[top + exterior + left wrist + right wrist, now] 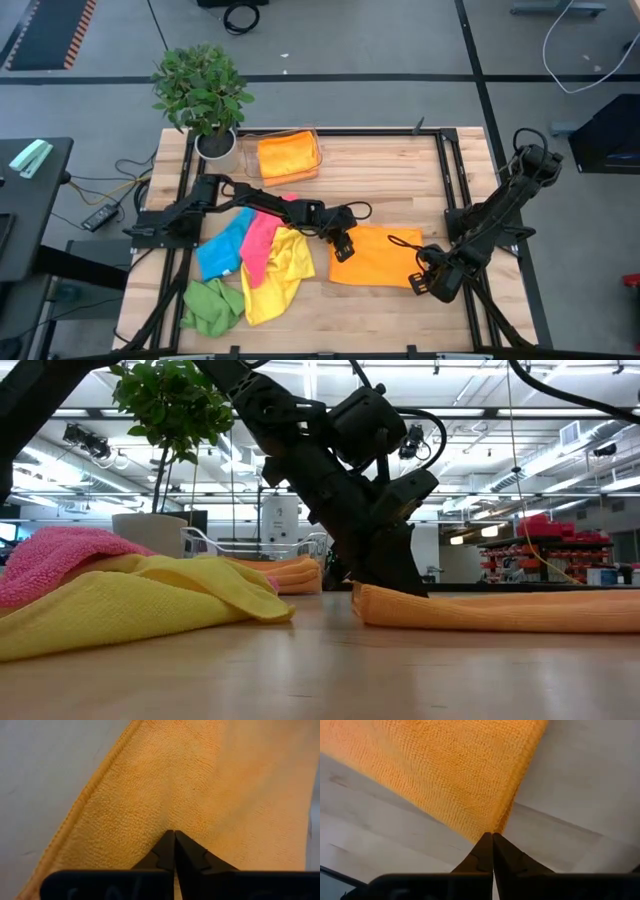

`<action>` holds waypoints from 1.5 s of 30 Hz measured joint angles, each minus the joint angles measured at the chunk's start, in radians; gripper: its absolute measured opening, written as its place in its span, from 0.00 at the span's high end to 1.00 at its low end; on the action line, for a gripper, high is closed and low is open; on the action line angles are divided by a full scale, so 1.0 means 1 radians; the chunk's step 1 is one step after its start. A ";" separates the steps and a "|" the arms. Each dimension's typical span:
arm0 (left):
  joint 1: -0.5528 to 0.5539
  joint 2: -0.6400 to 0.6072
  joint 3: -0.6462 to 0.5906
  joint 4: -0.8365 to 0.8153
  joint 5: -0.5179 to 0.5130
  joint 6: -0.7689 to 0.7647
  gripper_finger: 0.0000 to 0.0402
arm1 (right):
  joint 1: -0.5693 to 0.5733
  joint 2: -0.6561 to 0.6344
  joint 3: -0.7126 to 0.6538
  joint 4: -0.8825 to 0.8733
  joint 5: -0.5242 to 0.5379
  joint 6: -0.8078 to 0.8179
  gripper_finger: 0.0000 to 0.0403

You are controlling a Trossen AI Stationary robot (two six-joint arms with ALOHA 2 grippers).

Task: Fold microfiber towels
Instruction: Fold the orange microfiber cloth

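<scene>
Orange towel (375,257): left gripper (343,246) presses on top, right gripper (420,281) is at a corner.

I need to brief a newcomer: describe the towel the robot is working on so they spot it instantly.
Start at the potted plant at the wooden table's far left corner, then go to the opposite, near right area. There the flat orange towel lies alone, both tools touching it. Unlike the orange towels in the clear tray or the crumpled heap, it lies flat on the table, folded in half.
</scene>
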 joint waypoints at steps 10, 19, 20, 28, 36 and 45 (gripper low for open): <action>0.000 0.000 -0.001 0.002 0.011 -0.001 0.98 | -0.007 -0.116 0.000 -0.139 0.016 -0.026 0.78; 0.000 0.000 -0.001 0.006 0.015 -0.008 0.93 | -0.116 -0.207 -0.073 -0.127 0.254 -0.141 0.70; 0.000 0.000 -0.001 0.007 0.016 -0.008 0.92 | -0.144 -0.204 -0.099 -0.085 0.252 -0.174 0.71; -0.002 0.001 -0.001 0.006 0.033 -0.016 0.98 | -0.281 -0.202 -0.235 0.083 0.191 -0.346 0.95; 0.009 -0.022 -0.004 -0.001 0.089 -0.034 0.91 | -0.372 -0.206 -0.254 0.066 0.170 -0.515 0.99; 0.092 -0.150 -0.003 -0.004 0.085 0.040 0.91 | -0.582 -0.245 -0.111 -0.182 0.151 -0.898 1.00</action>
